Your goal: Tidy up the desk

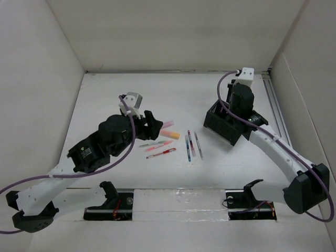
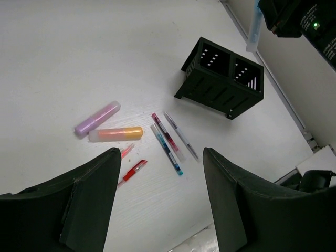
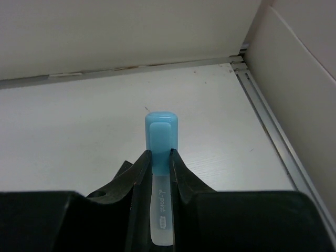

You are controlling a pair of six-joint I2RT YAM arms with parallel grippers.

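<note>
From above, the wide matte white desk [image 1: 178, 94] has a black compartmented plastic box [image 1: 214, 122] on its right side. The right gripper [image 1: 237, 87] is over the box, and the left gripper [image 1: 153, 123] hangs above loose pens.

In the left wrist view its fingers stand apart and empty over a purple highlighter [image 2: 97, 118], an orange highlighter [image 2: 115, 134], red pens [image 2: 134, 169] and three slim pens [image 2: 170, 142].

In the right wrist view the fingers are clamped on a light-blue capped pen [image 3: 160, 131], not yet dropped in. I'd judge most of the sorting remains.

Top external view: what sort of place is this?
Probably a lab test cell: a white desk boxed in by plain white panels, with scattered pens and a black organizer box staged on it.
</note>
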